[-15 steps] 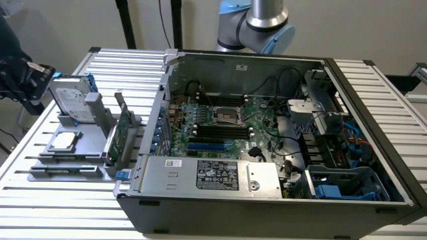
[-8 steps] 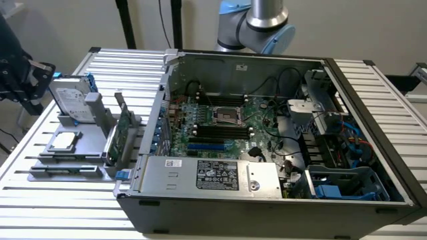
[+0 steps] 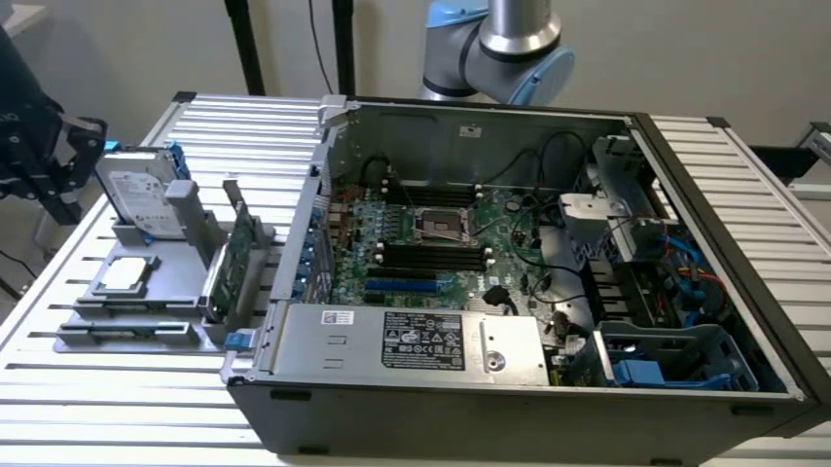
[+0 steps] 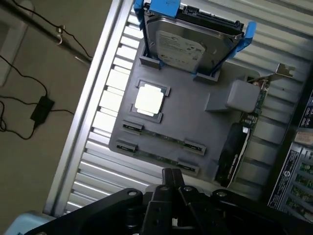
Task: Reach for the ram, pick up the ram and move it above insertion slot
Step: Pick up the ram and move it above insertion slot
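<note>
The ram is a thin green stick lying between grey clips in a grey holder. A second stick like it lies parallel, nearer my fingers. In the exterior view the ram sits low at the front of that holder, left of the computer case. My gripper hovers above the holder's ram side. It is shut, with nothing between its dark fingertips, and apart from both sticks. The black insertion slots lie on the motherboard inside the open case.
The holder also carries a silver hard drive in blue brackets, a square processor and an upright green card. The case wall rises between holder and motherboard. Black hardware hangs at the exterior view's left edge.
</note>
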Robot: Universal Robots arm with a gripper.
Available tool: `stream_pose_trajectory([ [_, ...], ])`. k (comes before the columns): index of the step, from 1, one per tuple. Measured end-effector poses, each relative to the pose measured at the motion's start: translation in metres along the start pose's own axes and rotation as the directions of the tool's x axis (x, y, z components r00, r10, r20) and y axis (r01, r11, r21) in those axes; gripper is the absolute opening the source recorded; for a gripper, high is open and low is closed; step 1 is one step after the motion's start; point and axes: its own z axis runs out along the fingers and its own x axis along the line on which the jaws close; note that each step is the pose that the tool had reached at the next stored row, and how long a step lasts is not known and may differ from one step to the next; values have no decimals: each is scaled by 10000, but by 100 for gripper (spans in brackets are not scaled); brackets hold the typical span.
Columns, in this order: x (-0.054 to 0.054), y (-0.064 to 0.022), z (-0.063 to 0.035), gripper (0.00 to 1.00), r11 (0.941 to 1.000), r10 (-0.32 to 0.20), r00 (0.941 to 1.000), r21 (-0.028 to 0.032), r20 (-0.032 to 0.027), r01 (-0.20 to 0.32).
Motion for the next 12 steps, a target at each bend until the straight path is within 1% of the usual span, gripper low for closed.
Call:
stream_pose_trajectory([
  [3,0,0,0,11,9985,-539,9985,3,-27,539],
  [6,0,0,0,11,9941,-1080,9941,4,-55,1081],
  [9,0,0,0,11,9866,-1630,9866,5,-84,1630],
  [12,0,0,1,11,9764,-2159,9764,3,-112,2159],
])
